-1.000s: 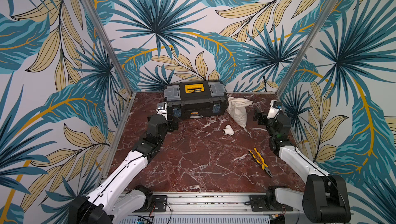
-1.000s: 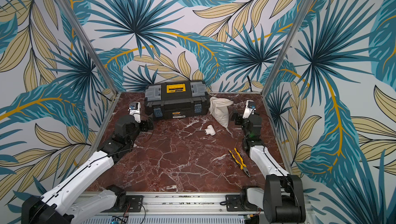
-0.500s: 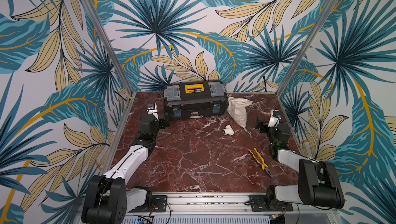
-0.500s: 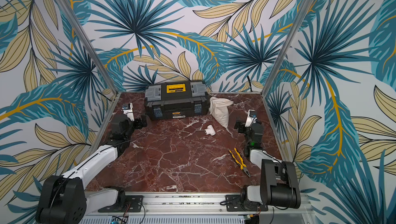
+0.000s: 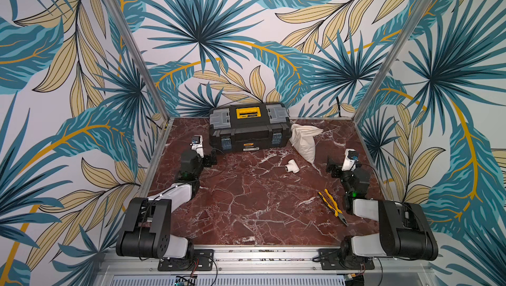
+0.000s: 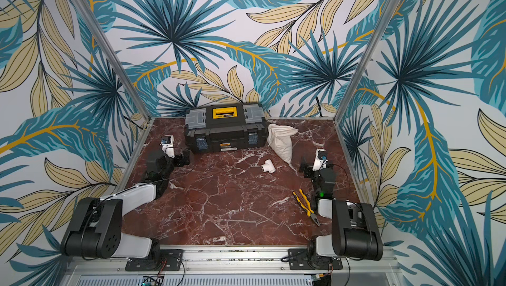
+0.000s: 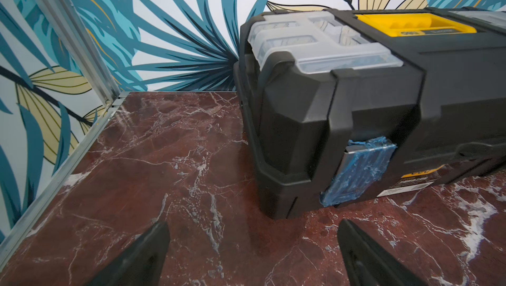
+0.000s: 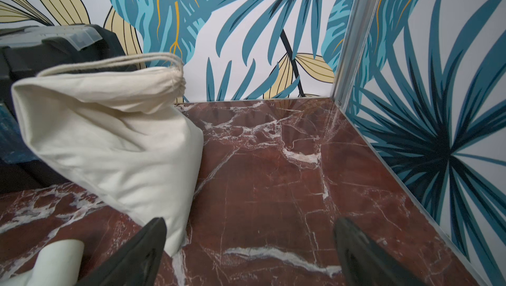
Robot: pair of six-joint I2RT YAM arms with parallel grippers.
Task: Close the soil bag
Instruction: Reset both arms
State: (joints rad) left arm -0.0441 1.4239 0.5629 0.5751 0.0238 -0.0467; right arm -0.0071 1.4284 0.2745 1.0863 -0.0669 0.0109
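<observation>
Black jaws on your left gripper (image 7: pixel 253 229) stand wide apart and empty, the toolbox (image 7: pixel 383 101) corner just ahead of them. Right of that, the soil bag (image 5: pixel 304 142) leans on the toolbox's end, with a white pipe fitting (image 5: pixel 292 166) near its lower corner. Your right gripper (image 8: pixel 249 229) is equally spread and holds nothing; the bag sits just ahead on its inner side. The mouth looks puckered where the cords (image 8: pixel 109 62) exit, but I cannot tell if it is fully drawn. If slack remains, pin the neck with one gripper and pull the cords with the other. Pliers (image 5: pixel 332 206) lie behind the right gripper.
</observation>
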